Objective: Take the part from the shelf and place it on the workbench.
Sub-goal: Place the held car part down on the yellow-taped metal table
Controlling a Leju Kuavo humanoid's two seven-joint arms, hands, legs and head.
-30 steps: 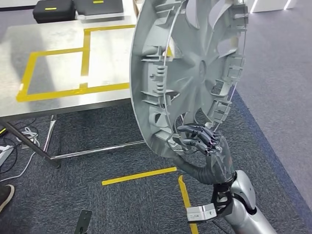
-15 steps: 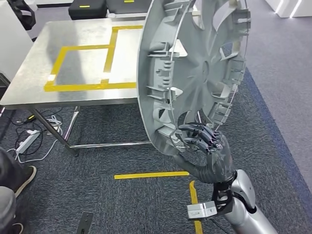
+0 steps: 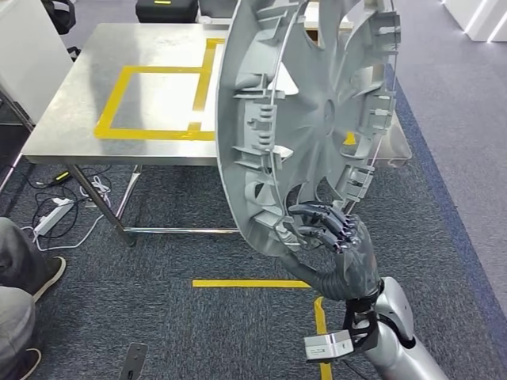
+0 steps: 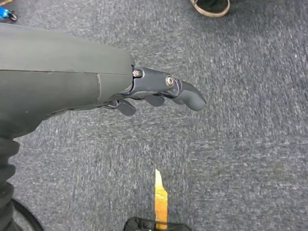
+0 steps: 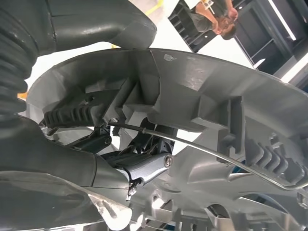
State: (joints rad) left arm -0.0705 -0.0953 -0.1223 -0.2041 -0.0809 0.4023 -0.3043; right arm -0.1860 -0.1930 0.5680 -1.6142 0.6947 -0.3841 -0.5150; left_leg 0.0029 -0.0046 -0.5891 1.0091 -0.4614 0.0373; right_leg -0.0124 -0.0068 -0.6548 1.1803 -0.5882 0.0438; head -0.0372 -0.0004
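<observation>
Even, bright indoor light is seen in the head view — strong white glare is thrown off the steel workbench (image 3: 89,95) at upper left, and white light strips are blown out at the upper right corner. Soft shadows are cast under it. The right wrist view is backlit — bright gaps blown out, nearby surfaces left dark and slightly blurred.

A large round grey plastic wheel cover (image 3: 299,119), its ribbed, clip-lined inner face and thin wire ring showing, stands nearly upright in the air, gripped at its lower rim, overlapping the near right edge of the steel workbench with yellow tape outlines (image 3: 89,95).
</observation>
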